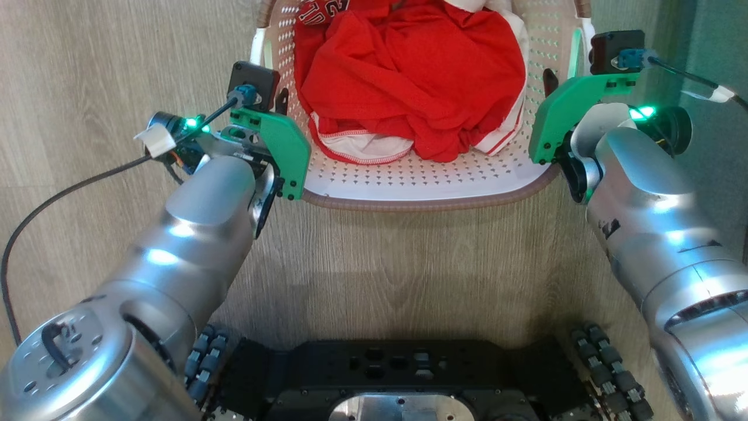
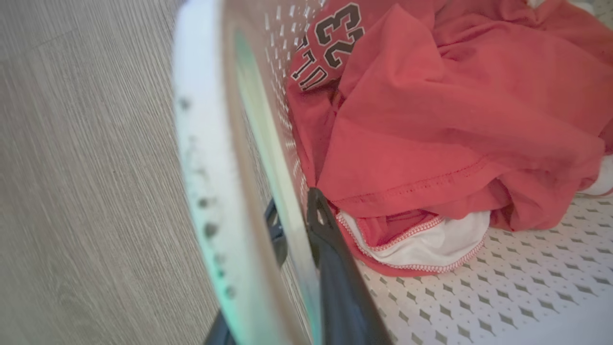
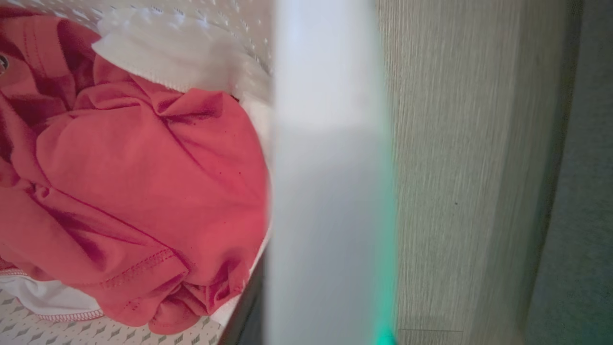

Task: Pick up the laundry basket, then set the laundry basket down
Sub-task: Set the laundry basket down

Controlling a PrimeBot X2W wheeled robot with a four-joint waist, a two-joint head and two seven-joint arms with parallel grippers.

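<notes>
L gripper [image 2: 294, 206] nearly closed, clamped on laundry basket [image 1: 409, 181] side; R gripper [image 1: 560, 79] at opposite side, grip hidden, can't tell. Both arms stretched fwd.

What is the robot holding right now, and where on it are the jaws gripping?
The laundry basket, by its side: the left gripper clamps the left handle; the right gripper is at the right handle, but its grip is hidden, so can't tell whether it clamps there too.
</notes>
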